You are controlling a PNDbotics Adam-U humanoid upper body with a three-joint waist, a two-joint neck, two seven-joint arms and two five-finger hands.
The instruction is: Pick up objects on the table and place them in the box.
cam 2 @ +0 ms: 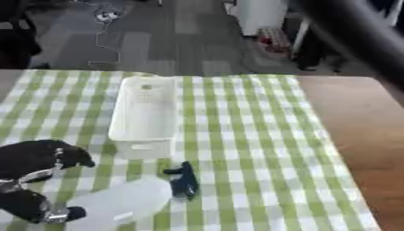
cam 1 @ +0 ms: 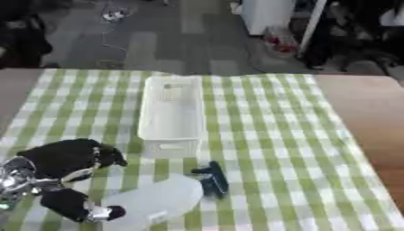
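The left hand (cam 1: 67,180) is chopped off by the left edge, so its wrist and arm barely show, and whether it's actually touching the pale translucent thing (cam 1: 154,200) just beside its fingers is anyone's guess. That pale thing runs off the bottom edge too. The small dark object (cam 1: 211,178) beyond it is too blurry to identify. A dark blurred bar (cam 2: 359,34) crosses the right eye view's upper right corner.

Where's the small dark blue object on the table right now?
The dark blue object lies on the checked cloth just in front of the white box's near end, beside a clear plastic object at lower centre of the left eye view.
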